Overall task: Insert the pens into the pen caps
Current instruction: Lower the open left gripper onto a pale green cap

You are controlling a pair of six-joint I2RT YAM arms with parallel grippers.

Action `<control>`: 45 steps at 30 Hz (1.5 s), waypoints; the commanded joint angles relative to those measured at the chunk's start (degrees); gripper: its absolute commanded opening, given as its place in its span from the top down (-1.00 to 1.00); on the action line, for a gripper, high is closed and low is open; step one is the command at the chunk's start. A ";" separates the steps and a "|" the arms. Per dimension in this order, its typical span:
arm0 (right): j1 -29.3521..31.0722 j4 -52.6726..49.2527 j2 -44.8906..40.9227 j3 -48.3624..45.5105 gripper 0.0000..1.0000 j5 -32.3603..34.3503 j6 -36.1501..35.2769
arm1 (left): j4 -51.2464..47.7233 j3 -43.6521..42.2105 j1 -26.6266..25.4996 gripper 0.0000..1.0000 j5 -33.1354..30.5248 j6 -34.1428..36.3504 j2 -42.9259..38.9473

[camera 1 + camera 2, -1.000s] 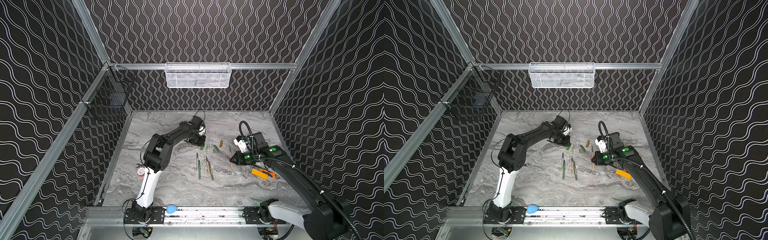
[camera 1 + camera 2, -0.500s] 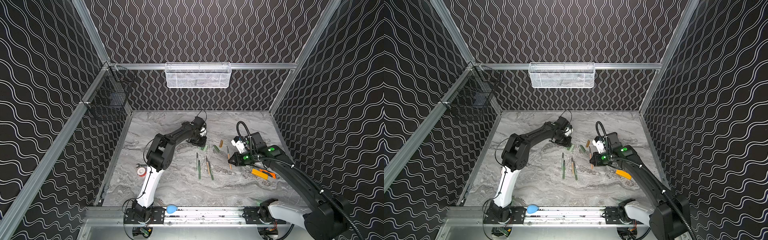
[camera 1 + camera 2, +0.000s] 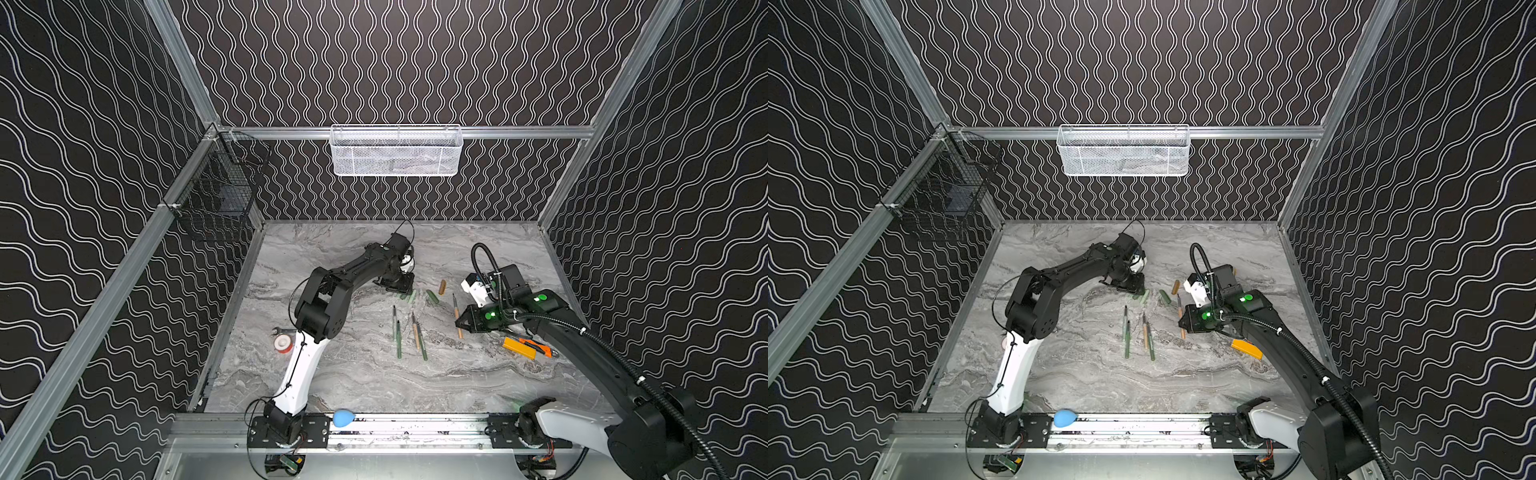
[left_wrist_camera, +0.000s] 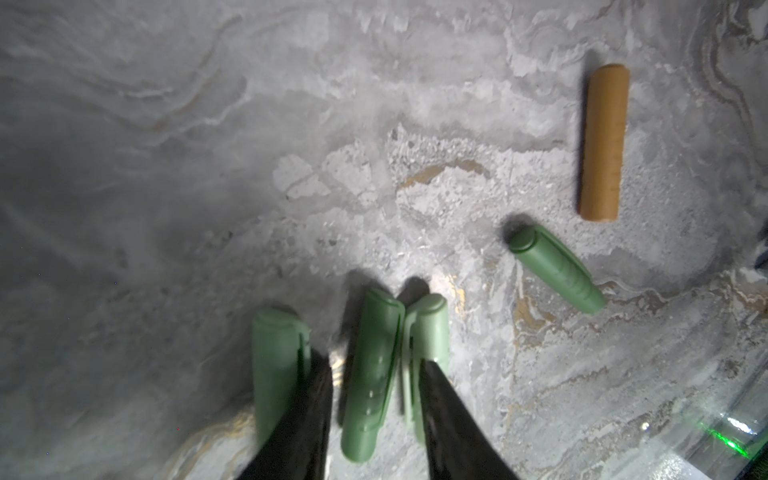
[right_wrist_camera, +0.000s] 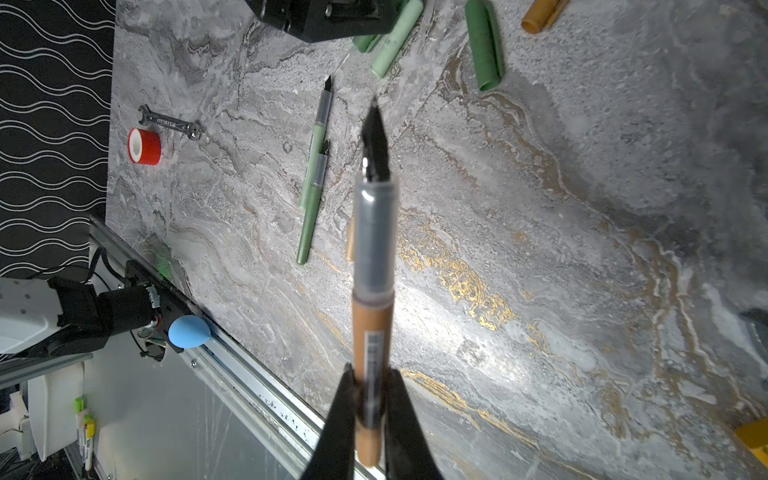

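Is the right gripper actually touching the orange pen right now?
Touching. The right wrist view shows the right gripper clamped on the orange pen, its jaws pressed against the barrel on both sides with no gap.

Three green pens (image 3: pixel 399 343) and one tan pen (image 3: pixel 416 336) are lying mid-table, and one held tan pen (image 5: pixel 372 332) is hanging at the right, making five. Four green caps (image 4: pixel 374 374) and one tan cap (image 4: pixel 602 141) are lying just farther back, also five. One wrench (image 5: pixel 170 121) and one tape roll (image 5: pixel 144 146) are sitting at the left, one yellow knife (image 3: pixel 519 348) at the right. One white basket (image 3: pixel 395 158) is hanging on the far wall, one black basket (image 3: pixel 216 199) on the left wall.
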 commanded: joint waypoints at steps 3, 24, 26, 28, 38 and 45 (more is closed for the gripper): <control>0.12 -0.46 0.52 0.99 0.75 0.08 -1.04 | -1.02 1.24 -0.53 0.28 -1.69 1.99 1.20; 0.17 -0.98 1.93 2.05 0.75 -0.64 -2.49 | -1.10 -0.58 -0.84 0.41 -4.72 1.74 1.51; 0.22 -1.32 2.28 2.53 0.75 -0.67 -2.95 | -0.55 -1.46 -1.11 0.42 -5.94 1.61 1.22; 0.25 -1.57 2.54 2.65 0.75 -0.64 -3.28 | -0.40 -1.95 -1.32 0.43 -7.07 1.39 1.11; 0.35 -1.77 3.18 2.71 0.75 -0.80 -3.67 | -0.35 -2.08 -3.17 0.50 -11.53 1.16 1.72; 0.74 -1.18 3.25 2.73 0.75 -1.21 -3.41 | 1.51 -4.11 -3.09 0.61 -9.53 0.34 0.16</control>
